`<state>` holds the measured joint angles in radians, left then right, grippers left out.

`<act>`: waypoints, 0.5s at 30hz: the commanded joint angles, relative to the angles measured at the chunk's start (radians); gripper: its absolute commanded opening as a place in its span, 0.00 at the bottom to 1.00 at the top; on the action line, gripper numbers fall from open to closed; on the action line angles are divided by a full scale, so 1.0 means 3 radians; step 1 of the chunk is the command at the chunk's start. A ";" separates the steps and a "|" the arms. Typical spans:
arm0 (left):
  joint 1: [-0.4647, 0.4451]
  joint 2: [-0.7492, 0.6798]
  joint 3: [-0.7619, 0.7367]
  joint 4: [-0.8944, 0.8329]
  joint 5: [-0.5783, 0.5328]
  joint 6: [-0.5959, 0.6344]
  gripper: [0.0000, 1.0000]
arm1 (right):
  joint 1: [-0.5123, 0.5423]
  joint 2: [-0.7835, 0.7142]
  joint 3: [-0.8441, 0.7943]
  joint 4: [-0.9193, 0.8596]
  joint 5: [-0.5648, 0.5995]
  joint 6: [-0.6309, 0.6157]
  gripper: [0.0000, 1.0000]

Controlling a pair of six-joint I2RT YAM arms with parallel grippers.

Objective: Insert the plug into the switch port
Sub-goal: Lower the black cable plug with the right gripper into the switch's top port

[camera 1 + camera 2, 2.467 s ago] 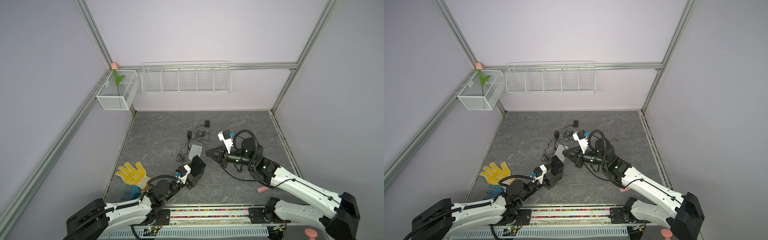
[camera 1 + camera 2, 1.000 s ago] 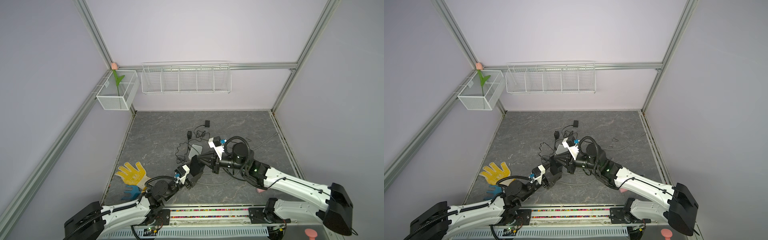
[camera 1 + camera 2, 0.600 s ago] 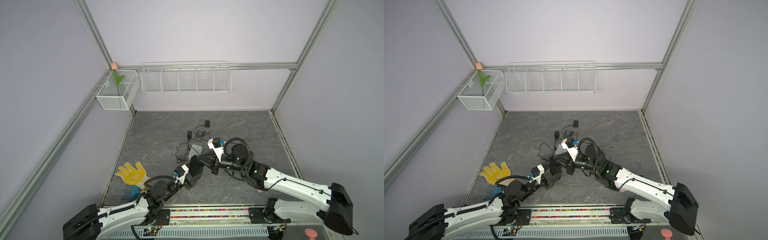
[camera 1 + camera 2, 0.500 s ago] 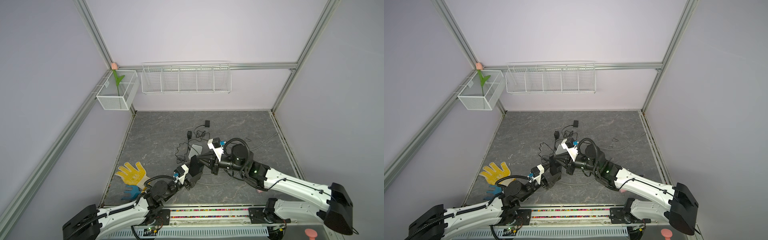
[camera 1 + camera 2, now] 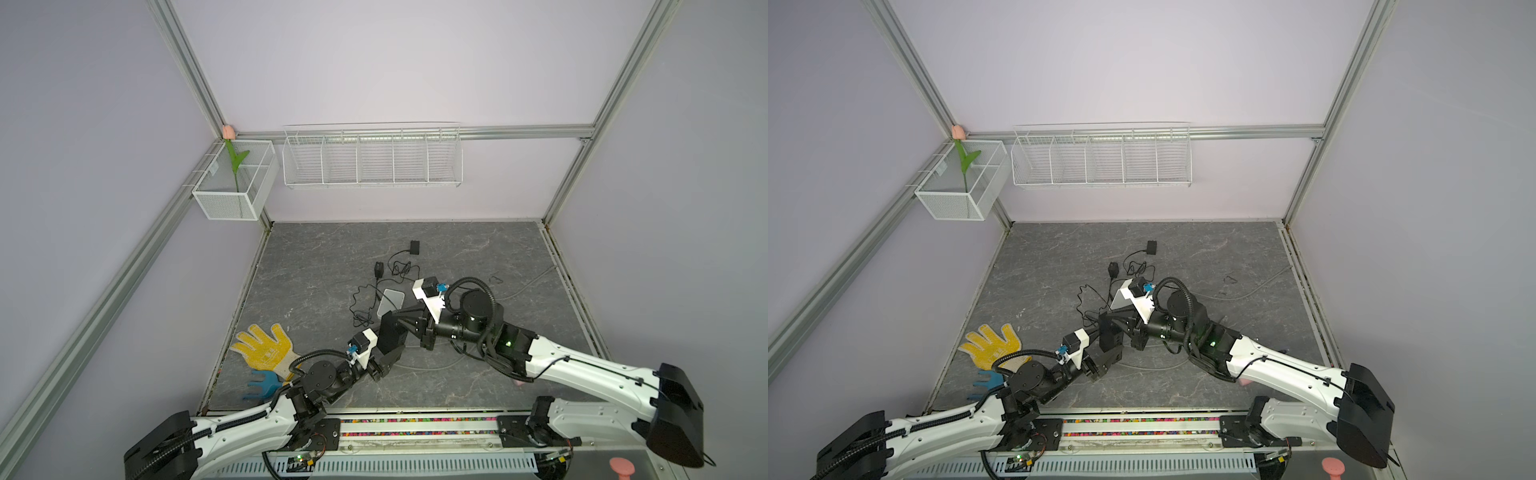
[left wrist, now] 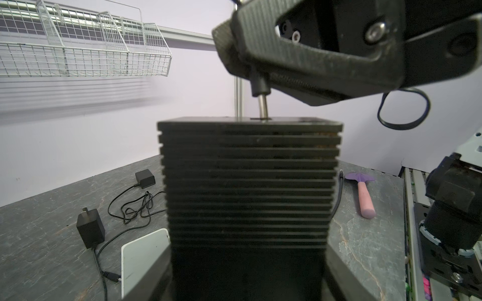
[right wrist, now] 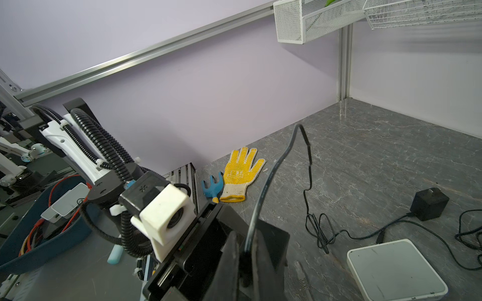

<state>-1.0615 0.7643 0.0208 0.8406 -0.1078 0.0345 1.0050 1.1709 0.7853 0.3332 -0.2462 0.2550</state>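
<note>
The switch is a black ribbed box, held upright off the table in my left gripper, whose fingers press its two sides. It also shows in both top views. My right gripper is shut on the black barrel plug, and its cable arcs away over the table. In the left wrist view the plug's metal tip meets a round port on the switch's end face. How deep it sits is hidden. The right gripper reaches across from the right.
A white flat box lies just behind the switch, with two black adapters and tangled thin cords. A yellow glove and blue tool lie front left. A pink-handled tool and a grey cable lie nearby.
Over the earlier frames my right gripper carried the plug leftward to the switch's end. In the last half second neither arm has visibly moved.
</note>
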 commanded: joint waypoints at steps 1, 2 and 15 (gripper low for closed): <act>-0.0015 0.0045 0.0207 0.0338 -0.0018 -0.0009 0.00 | 0.0046 0.0045 -0.0005 -0.0139 0.0013 -0.0080 0.07; -0.0014 0.0045 0.0212 0.0330 -0.0023 -0.0012 0.00 | 0.0049 0.0038 -0.0015 -0.0135 0.0013 -0.0080 0.07; -0.0011 -0.0015 0.0217 0.0282 -0.0066 -0.0012 0.00 | 0.0057 0.0029 -0.0071 -0.0231 0.0167 -0.0125 0.07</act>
<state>-1.0615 0.7822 0.0292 0.8364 -0.1165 0.0345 1.0111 1.1709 0.7853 0.3214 -0.2089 0.2451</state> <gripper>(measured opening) 0.631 0.091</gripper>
